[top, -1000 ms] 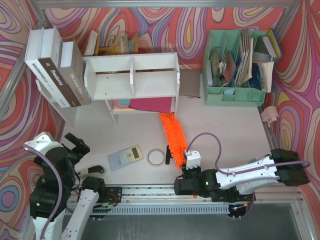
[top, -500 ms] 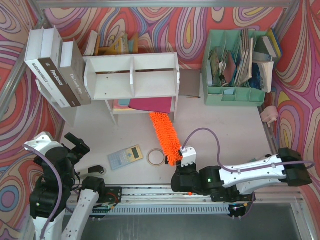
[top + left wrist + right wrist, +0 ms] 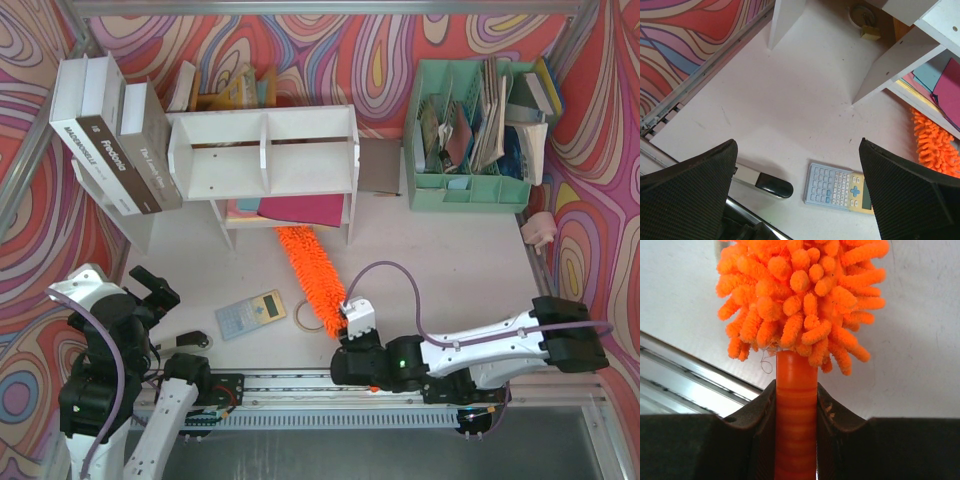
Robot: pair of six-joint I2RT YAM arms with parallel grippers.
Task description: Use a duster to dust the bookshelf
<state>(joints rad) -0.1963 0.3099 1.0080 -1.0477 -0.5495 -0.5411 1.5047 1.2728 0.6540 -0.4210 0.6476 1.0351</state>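
The white bookshelf (image 3: pixel 262 150) stands on legs at the back of the table; one leg (image 3: pixel 892 62) shows in the left wrist view. The fluffy orange duster (image 3: pixel 308 275) slants from the front middle up-left, its tip reaching under the shelf's lower board. My right gripper (image 3: pixel 345 335) is shut on the duster's orange handle (image 3: pixel 796 410), with the fluffy head (image 3: pixel 800 295) just beyond the jaws. My left gripper (image 3: pixel 150 290) hangs at the near left, open and holding nothing, well away from the duster (image 3: pixel 935 150).
A blue and yellow calculator (image 3: pixel 251 313) and a tape roll (image 3: pixel 309 315) lie just left of the duster. A black-ended stapler (image 3: pixel 765 185) lies near the front rail. Big books (image 3: pixel 110 135) lean at the shelf's left. A mint-green organizer (image 3: pixel 470 130) stands back right. Coloured sheets (image 3: pixel 290 210) lie on the shelf's lower board.
The right arm has shifted left along the front edge, and the duster has swung left, its tip going from beside the shelf's right leg to under the shelf. The left arm stayed still.
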